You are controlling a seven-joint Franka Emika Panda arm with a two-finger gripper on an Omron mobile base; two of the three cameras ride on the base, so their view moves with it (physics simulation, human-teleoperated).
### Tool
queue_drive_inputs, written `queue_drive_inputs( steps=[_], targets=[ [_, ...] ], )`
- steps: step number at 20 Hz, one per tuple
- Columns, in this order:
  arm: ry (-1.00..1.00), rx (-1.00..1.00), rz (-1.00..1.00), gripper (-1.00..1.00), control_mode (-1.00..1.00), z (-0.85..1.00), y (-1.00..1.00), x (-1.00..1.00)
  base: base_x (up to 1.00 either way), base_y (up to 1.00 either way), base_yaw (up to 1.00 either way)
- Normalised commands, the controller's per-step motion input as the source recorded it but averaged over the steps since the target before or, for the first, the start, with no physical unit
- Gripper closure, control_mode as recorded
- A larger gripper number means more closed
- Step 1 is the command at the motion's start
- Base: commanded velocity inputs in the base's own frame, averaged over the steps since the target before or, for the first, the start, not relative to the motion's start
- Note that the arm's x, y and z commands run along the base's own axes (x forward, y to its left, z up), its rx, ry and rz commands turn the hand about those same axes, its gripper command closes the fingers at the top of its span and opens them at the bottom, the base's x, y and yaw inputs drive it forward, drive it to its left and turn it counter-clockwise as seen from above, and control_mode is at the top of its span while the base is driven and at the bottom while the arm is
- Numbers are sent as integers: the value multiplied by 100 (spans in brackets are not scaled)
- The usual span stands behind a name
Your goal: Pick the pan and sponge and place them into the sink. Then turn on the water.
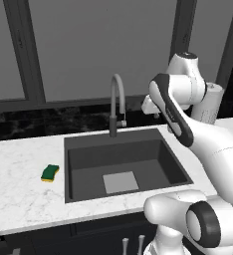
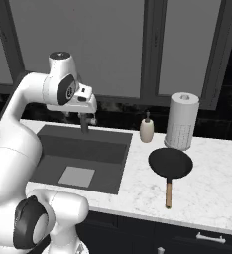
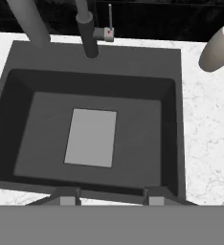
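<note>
the gripper (image 3: 109, 197) at the bottom of the hand view stands partly open, holding nothing, above the sink (image 3: 173, 119). pan (image 2: 170, 163) lies right of centre; sponge (image 1: 50, 173) at mid left; faucet (image 1: 116, 103) behind.

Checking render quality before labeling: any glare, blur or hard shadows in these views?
Left base view: flat even light, no glare, sponge casts only a faint shadow, edges slightly soft. Right base view: same flat light, pan reads matte black without highlights. Hand view: sink sharp, floor patch evenly lit; the near faucet looks enlarged and skewed by perspective.
</note>
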Motion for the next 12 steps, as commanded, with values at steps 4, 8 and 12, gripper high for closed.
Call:
queue_drive_inputs(
  steps=[4,8,12],
  targets=[
    [0,0,0,-100,-100,0,-16,-13,0,0,0],
    [0,0,-1,-100,-100,0,-48,-30,0,0,0],
    [0,0,-5,-100,-100,-1,-64,-30,0,0,0]
  ],
)
